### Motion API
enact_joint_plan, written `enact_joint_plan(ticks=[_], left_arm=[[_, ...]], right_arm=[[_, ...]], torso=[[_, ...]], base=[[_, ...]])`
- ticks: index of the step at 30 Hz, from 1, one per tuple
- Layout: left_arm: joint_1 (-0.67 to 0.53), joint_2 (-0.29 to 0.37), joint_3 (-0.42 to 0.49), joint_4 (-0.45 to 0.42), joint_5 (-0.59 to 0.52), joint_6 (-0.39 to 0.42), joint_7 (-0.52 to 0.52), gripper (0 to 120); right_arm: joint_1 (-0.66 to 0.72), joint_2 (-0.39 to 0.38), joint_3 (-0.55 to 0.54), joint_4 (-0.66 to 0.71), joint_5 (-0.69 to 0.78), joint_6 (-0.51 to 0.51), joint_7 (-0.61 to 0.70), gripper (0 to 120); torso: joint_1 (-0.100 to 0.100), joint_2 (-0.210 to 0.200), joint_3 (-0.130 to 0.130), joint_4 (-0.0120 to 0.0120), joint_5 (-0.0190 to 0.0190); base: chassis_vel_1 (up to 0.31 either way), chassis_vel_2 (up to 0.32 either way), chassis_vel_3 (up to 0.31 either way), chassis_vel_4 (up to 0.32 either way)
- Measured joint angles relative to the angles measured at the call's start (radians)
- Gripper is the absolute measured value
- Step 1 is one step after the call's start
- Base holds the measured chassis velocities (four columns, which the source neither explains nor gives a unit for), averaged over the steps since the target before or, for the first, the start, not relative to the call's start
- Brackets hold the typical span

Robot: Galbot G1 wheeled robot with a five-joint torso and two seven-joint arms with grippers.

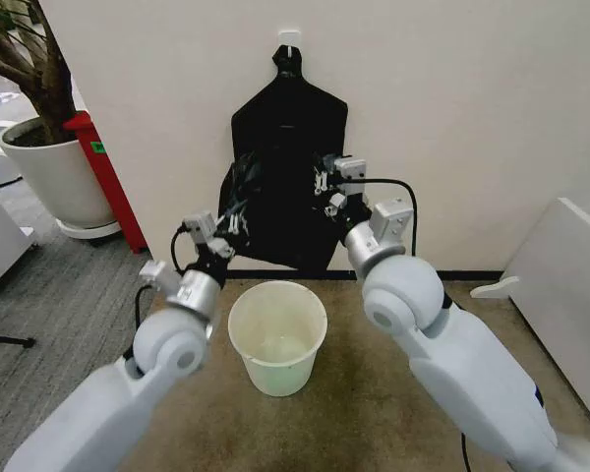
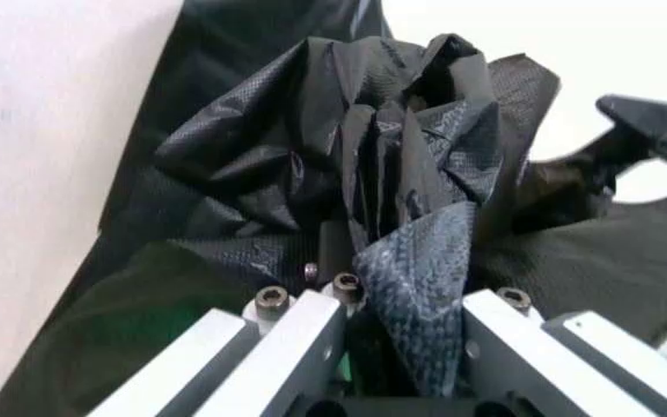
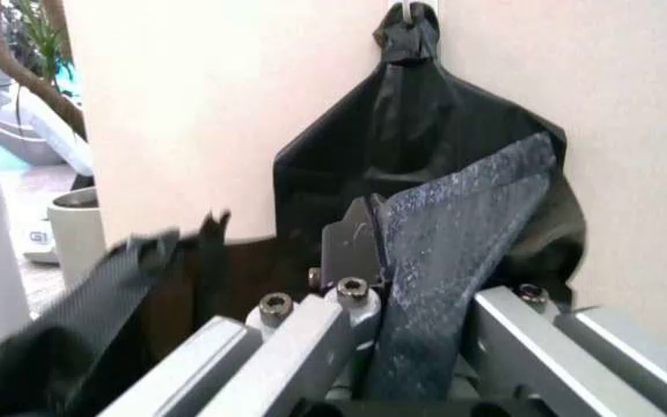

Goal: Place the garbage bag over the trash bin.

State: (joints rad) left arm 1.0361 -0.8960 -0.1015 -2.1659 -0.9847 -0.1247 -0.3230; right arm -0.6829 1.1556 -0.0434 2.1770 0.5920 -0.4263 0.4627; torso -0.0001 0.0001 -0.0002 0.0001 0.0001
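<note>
Wall (image 1: 472, 118): plain off-white, small white hook (image 1: 289, 36) high up.
Baseboard (image 1: 477, 274): dark strip along wall foot.
Floor (image 1: 374, 393): brown carpet ahead; grey carpet (image 1: 49, 295) left.
Left corner: large white plant pot (image 1: 49, 177), red post (image 1: 103, 172) beside it.
Right edge: white panel (image 1: 560, 265), leaning.

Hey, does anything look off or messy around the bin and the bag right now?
Nothing spilled or damaged. The trash bin stands upright and unlined on the floor. The garbage bag is bunched up, pinched by the left gripper and right gripper against the wall, not yet over the bin.
</note>
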Motion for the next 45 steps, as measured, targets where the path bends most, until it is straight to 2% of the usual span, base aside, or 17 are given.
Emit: enact_joint_plan(ticks=[3,9,15,26,37,45], left_arm=[[0.053,-0.005,-0.005,-0.04,-0.005,0.0,0.0,0],[0.099,-0.035,-0.007,-0.055,0.007,-0.005,0.01,0],[0.15,-0.077,-0.002,-0.023,0.049,-0.021,0.033,0],[0.195,-0.111,0.001,0.025,0.091,-0.045,0.07,0],[0.192,-0.16,0.022,0.058,0.099,-0.054,0.08,0],[0.223,-0.228,0.037,0.122,0.144,-0.08,0.115,0]], right_arm=[[-0.028,-0.006,0.01,0.027,-0.002,-0.004,-0.005,0],[-0.07,-0.002,0.019,0.045,-0.023,-0.005,-0.014,0],[-0.158,0.019,0.025,0.039,-0.074,0.009,-0.035,0],[-0.274,0.083,-0.004,-0.002,-0.183,0.047,-0.069,0],[-0.282,0.073,0.015,0.017,-0.183,0.051,-0.076,0],[-0.344,0.074,0.039,0.006,-0.196,0.075,-0.087,0]], torso=[[0.0,0.0,0.0,-0.0002,0.0],[0.0,0.0,0.0,-0.0001,0.0],[0.0,0.0,0.0,-0.0001,-0.0001],[0.0,0.0,0.0,-0.0001,0.0],[0.0,0.0,0.0,-0.0001,0.0],[0.0,0.0,0.0,-0.0002,0.0001]], base=[[0.0,0.0,0.0,0.0],[0.0,0.0,0.0,0.0],[0.0,0.0,0.0,0.0],[0.0,0.0,0.0,0.0],[0.0,0.0,0.0,0.0],[0.0,0.0,0.0,0.0]])
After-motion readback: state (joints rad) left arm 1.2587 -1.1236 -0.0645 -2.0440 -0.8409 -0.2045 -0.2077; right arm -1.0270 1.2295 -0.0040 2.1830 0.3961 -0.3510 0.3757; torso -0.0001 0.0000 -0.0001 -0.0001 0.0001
